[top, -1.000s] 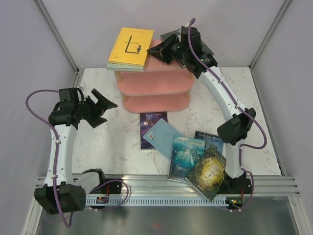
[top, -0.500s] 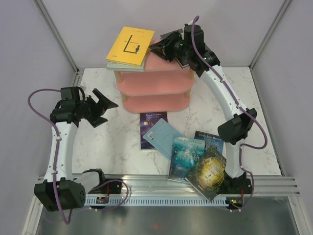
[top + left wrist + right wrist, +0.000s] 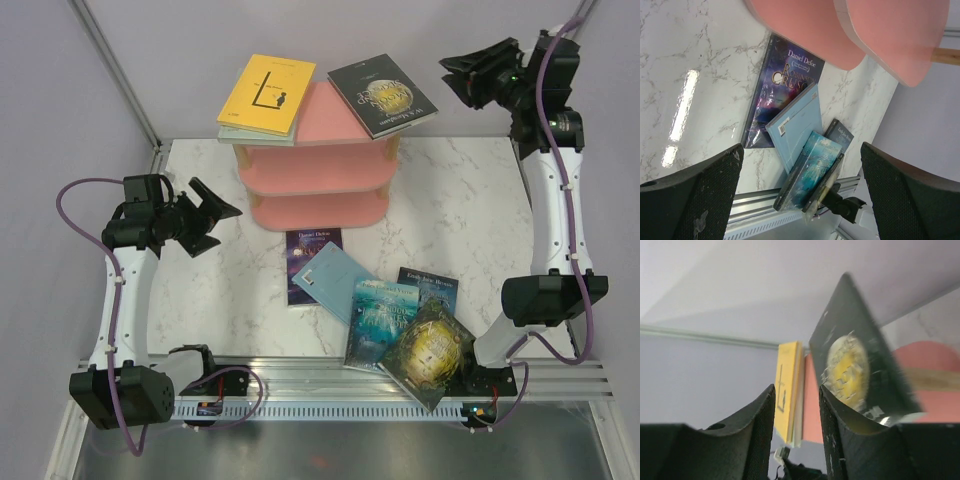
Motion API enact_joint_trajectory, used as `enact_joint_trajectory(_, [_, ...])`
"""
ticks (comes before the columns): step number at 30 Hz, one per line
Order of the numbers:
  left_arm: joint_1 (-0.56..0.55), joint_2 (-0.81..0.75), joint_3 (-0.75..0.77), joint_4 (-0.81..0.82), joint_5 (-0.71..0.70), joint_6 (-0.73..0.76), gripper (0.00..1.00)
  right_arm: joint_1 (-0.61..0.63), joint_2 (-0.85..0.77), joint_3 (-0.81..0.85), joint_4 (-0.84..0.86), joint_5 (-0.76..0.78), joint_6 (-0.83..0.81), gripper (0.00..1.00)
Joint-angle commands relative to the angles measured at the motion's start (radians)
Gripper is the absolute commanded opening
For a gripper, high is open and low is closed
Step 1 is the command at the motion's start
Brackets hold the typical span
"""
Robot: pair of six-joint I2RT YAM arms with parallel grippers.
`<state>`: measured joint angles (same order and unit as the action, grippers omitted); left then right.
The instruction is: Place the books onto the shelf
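Note:
The pink shelf [image 3: 318, 160] stands at the back of the table. On its top board a yellow book [image 3: 267, 93] lies on a pale grey-green one [image 3: 245, 136], and a black book [image 3: 382, 94] lies at the right, overhanging the edge. My right gripper [image 3: 462, 75] hangs high to the right of the shelf, open and empty; its view shows the yellow book [image 3: 786, 400] and the black book [image 3: 860, 375]. My left gripper [image 3: 215, 215] stands wide open left of the shelf. On the table lie purple [image 3: 313, 262], light blue [image 3: 333, 280], teal [image 3: 381, 322], dark blue [image 3: 430, 287] and green-gold [image 3: 428, 352] books.
A metal rail [image 3: 340, 375] runs along the near edge, and the teal and green-gold books overlap it. Purple walls close in the table on three sides. The left wrist view looks past the shelf boards [image 3: 810, 30] onto the purple book [image 3: 782, 85] and the light blue book [image 3: 797, 122].
My right gripper has opened, come away from the yellow book on the top board and drawn back up and to the right. The left arm has barely moved.

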<state>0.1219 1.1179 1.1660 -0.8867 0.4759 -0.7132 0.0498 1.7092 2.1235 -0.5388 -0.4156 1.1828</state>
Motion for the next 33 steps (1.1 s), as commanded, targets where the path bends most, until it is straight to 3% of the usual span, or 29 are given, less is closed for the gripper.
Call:
enact_joint_trajectory(1, [-0.007,-0.03,0.02,0.023,0.015,0.001,1.0,-0.109,-0.011,-0.1,-0.026,-0.072,-0.057,0.45])
enact_joint_trajectory(4, [-0.013,-0.036,0.015,0.022,0.018,-0.002,1.0,-0.166,0.003,-0.134,-0.023,-0.091,-0.077,0.41])
enact_joint_trajectory(9, [-0.015,-0.046,0.009,0.02,0.018,-0.003,1.0,-0.182,0.033,-0.134,-0.013,-0.103,-0.088,0.25])
enact_joint_trajectory(33, [-0.018,-0.063,-0.035,0.02,0.018,-0.005,1.0,-0.064,-0.016,-0.212,0.02,-0.104,-0.026,0.19])
